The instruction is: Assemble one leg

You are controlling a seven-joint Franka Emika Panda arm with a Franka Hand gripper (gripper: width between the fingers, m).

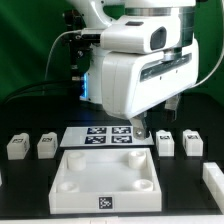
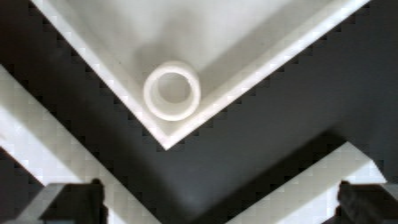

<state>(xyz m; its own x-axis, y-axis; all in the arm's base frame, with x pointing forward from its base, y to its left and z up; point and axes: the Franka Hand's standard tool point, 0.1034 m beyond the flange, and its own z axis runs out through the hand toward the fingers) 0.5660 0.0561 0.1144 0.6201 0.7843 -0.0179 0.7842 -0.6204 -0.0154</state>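
Observation:
Several small white legs with tags stand on the black table: two at the exterior view's left (image 1: 16,146) (image 1: 46,146), and two at its right (image 1: 165,143) (image 1: 192,141); a long white bar lies near the right edge (image 1: 213,180). The large white tray-like piece (image 1: 70,180) with round corner sockets lies at the front middle. My gripper (image 1: 141,130) hangs well above the table, near the tray's front right corner. In the wrist view my gripper (image 2: 214,203) is open and empty, its dark fingers (image 2: 63,202) wide apart above a tray corner and its round socket (image 2: 171,88). No leg shows there.
The marker board (image 1: 84,137) lies flat behind the tray, partly under the arm. The arm's bulky white body (image 1: 135,70) hides the middle back of the table. Cables hang behind it at the exterior view's left.

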